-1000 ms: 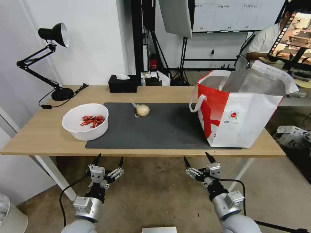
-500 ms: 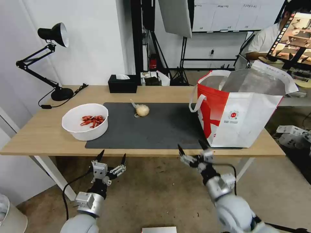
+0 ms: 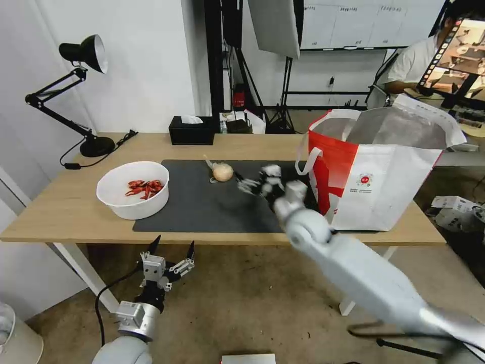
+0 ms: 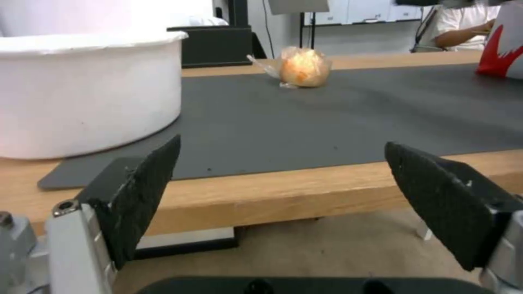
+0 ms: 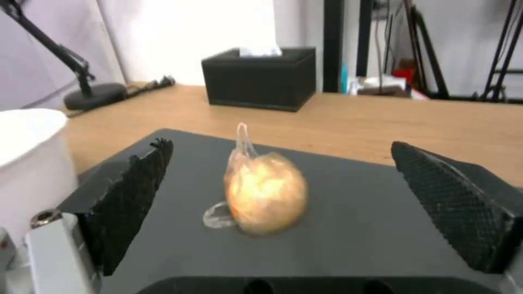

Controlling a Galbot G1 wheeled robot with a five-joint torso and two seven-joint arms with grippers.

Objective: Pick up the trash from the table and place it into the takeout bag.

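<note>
One white bowl (image 3: 133, 189) holds red shells (image 3: 145, 188); bag (image 3: 376, 167) contents unclear.

The right gripper (image 3: 251, 181) is motion-blurred above the mat (image 3: 202, 212).

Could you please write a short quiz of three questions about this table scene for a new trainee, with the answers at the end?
1. True or false: the right gripper is shut on the beige ball in clear wrap.
2. Which container holds the red shells? A) the white bowl B) the takeout bag C) the black tissue box
3. Fill in: the left gripper hangs open below the front edge of the ____.

Key
1. False: it is open, over the dark mat, just short of the ball.
2. A.
3. The table.
</note>
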